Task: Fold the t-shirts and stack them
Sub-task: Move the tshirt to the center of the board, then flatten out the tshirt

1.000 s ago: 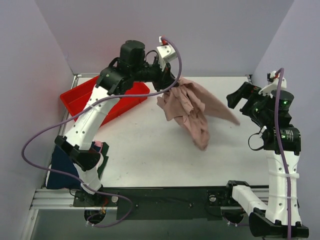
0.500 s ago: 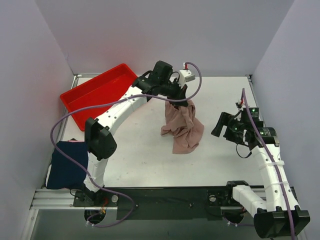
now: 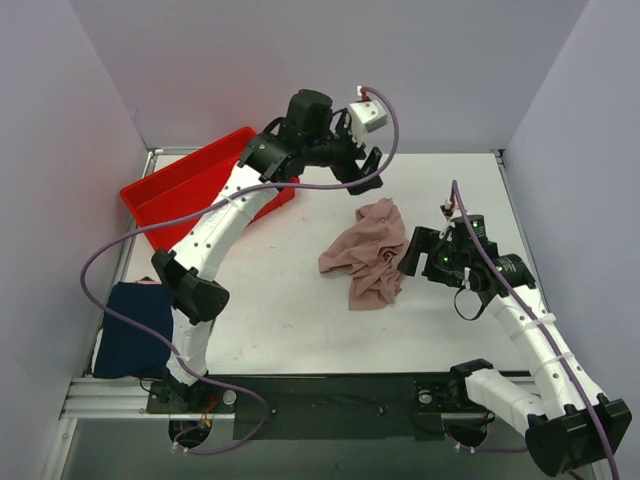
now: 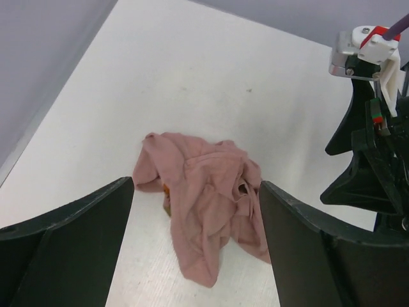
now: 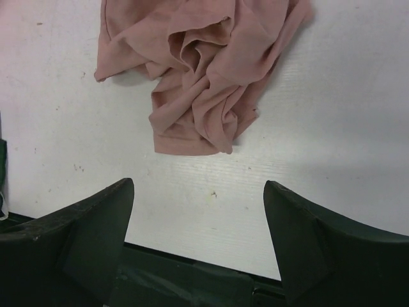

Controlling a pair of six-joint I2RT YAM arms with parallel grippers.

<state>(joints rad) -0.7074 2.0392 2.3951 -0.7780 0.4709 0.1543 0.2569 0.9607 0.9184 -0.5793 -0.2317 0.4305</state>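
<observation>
Left gripper and right gripper hang open and empty by the crumpled pink shirt; spreading it flat likely comes next.

Pink t-shirt crumpled mid-table; navy t-shirt folded, near-left.

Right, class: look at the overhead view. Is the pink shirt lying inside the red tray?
No, the pink shirt lies crumpled on the white table, well apart from the red tray.
</observation>
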